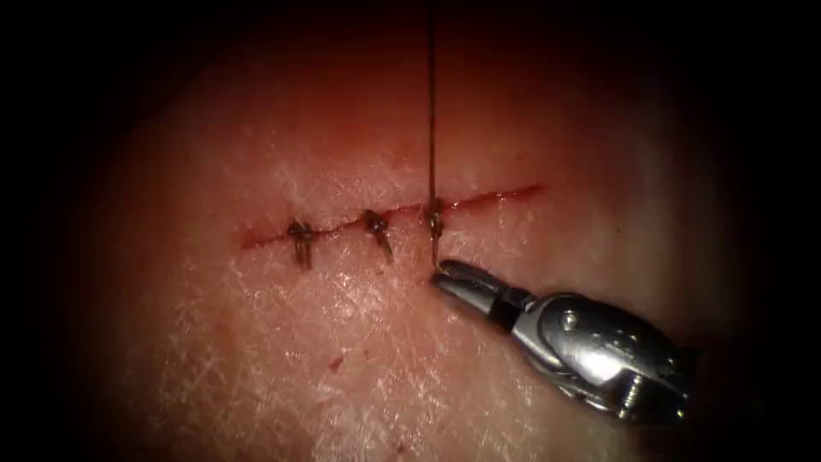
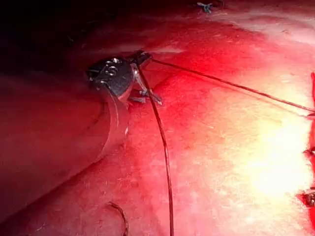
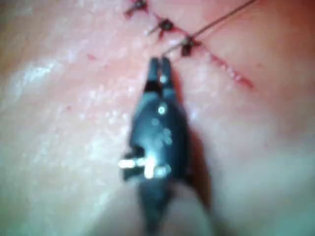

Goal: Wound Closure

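The tissue (image 1: 256, 359) carries a horizontal cut (image 1: 496, 198) across the middle of the endoscope view. Three knotted stitches (image 1: 300, 233) sit on the cut: two at its left portion, and a third (image 1: 434, 214) near its centre. The segment of the cut to the right of the third stitch is unstitched and lined with red fluid (image 1: 479, 202).

A taut thread (image 1: 431, 103) rises from the third stitch straight to the top edge of the endoscope view. A short tail (image 1: 434, 250) hangs from the same knot toward the near side of the cut.

The right arm's tool (image 1: 446, 279) enters from the lower right. Its jaws are nearly closed, and their tips meet the end of the short tail; they appear to pinch it, although the contact is too small to confirm.

In the left wrist view, the left arm's tool (image 2: 142, 59) has its jaws closed on the thread (image 2: 231, 84), which runs taut from the jaws toward the stitches. A second strand (image 2: 165, 152) drops from the tool across the tissue. A curved form (image 2: 120, 216) beside it may be the needle.

Bare tissue lies open on the near side of the cut, left of the right tool.
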`<state>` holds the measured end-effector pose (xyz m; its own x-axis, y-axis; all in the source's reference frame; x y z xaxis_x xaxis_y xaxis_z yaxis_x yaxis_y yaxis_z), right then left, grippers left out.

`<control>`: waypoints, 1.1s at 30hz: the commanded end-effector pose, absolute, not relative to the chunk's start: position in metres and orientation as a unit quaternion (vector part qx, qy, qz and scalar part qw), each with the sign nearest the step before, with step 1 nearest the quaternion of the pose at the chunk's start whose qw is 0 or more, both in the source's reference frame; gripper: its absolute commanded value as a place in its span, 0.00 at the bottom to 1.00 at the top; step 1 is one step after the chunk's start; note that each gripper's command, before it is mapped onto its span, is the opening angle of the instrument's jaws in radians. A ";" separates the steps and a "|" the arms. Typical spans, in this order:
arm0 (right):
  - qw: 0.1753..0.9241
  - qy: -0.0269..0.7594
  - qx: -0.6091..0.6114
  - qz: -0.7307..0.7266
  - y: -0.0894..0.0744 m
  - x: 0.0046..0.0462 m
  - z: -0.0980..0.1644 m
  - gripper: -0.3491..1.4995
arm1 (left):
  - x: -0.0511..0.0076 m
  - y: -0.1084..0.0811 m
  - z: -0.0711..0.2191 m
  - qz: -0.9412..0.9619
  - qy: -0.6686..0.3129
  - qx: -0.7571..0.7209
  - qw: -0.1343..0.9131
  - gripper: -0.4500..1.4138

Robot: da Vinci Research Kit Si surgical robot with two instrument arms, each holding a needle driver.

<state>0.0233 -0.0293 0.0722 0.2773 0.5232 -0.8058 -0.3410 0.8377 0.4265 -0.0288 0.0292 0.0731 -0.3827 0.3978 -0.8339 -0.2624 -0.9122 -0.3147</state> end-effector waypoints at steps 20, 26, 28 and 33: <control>0.795 0.502 0.124 0.317 -0.023 0.0161 0.067 0.85 | -0.0287 0.025 0.054 0.807 -0.087 -0.564 0.151 0.00; 0.784 0.504 0.104 0.348 -0.017 0.0171 0.068 0.84 | -0.0290 0.024 0.051 0.807 -0.086 -0.569 0.137 0.00; 0.784 0.502 0.100 0.351 -0.016 0.0177 0.069 0.83 | -0.0288 0.024 0.050 0.806 -0.088 -0.569 0.136 0.00; 0.769 0.512 0.117 0.363 -0.016 0.0203 0.072 0.83 | -0.0280 0.024 0.049 0.805 -0.089 -0.572 0.129 0.00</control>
<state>0.0201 -0.0153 0.0721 0.2046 0.6854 -0.6989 -0.4329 0.7037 0.5634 -0.0274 0.0233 0.0485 -0.3131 0.3110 -0.8974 -0.1063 -0.9504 -0.2923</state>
